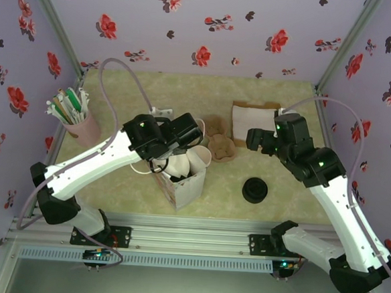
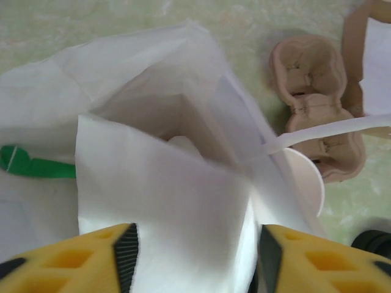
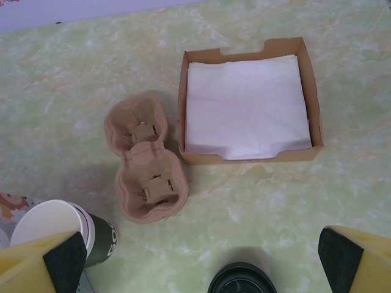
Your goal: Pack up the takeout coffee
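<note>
Loading bag seems the step. L gripper (image 2: 195, 256) half open, bag (image 2: 159, 201) paper between fingers, no grip. Lidless cup (image 3: 49, 229) just beside bag. Black thing rt of bag is a stack of lids. R gripper (image 3: 201, 259) wide open, empty. Next: R closes.

Pale green marbled worktop (image 1: 231, 213), carrying several things. At the back left, a pink cup of straws and stirrers (image 1: 82, 130). Near the middle, standing with its mouth open, a white paper bag (image 1: 185, 185); just beside it, a lidless paper cup with dark wall and white inside (image 3: 46, 223). Further back, a brown moulded-pulp two-cup carrier (image 3: 143, 163), lying just beside a shallow brown cardboard tray of white napkins (image 3: 311, 91). Toward the front right, apart from the bag, a stack of round black plastic lids (image 1: 254, 189).
</note>
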`<state>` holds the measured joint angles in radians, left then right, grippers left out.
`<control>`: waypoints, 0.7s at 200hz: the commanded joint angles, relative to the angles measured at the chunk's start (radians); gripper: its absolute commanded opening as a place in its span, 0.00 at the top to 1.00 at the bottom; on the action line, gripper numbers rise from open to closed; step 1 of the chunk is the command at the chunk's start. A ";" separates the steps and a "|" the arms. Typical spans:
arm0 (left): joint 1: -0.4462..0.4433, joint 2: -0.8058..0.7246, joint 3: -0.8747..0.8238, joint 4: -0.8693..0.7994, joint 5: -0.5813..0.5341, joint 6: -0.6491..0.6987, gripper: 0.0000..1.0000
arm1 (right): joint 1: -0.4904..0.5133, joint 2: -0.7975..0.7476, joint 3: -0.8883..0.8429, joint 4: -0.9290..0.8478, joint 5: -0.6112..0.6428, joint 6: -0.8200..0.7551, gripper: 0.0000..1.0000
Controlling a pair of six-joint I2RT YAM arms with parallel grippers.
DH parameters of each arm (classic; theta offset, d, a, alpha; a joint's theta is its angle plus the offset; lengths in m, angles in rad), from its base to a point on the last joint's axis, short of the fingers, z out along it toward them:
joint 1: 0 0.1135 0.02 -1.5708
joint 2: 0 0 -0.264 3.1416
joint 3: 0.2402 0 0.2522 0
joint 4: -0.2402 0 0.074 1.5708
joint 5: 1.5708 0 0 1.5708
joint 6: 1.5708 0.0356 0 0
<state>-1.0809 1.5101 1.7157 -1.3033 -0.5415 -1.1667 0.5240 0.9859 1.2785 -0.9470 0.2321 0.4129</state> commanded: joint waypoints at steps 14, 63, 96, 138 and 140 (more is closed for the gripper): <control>-0.002 -0.063 0.001 0.085 -0.026 0.089 0.35 | 0.002 -0.023 0.006 -0.016 -0.015 0.006 0.01; 0.004 -0.146 -0.051 0.175 -0.053 0.202 0.25 | 0.002 -0.034 0.008 0.001 -0.079 0.006 0.01; 0.012 -0.309 -0.159 0.297 -0.085 0.282 0.01 | 0.002 -0.068 0.005 0.046 -0.155 0.002 0.01; 0.058 -0.458 -0.171 0.246 -0.136 0.318 0.01 | 0.002 -0.086 -0.009 0.081 -0.270 0.009 0.01; 0.062 -0.464 -0.171 0.241 -0.137 0.320 0.01 | 0.002 -0.087 -0.011 0.085 -0.277 0.010 0.01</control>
<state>-1.0527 1.1103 1.5471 -1.0492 -0.6071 -0.9005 0.5236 0.9142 1.2789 -0.9123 0.0525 0.4129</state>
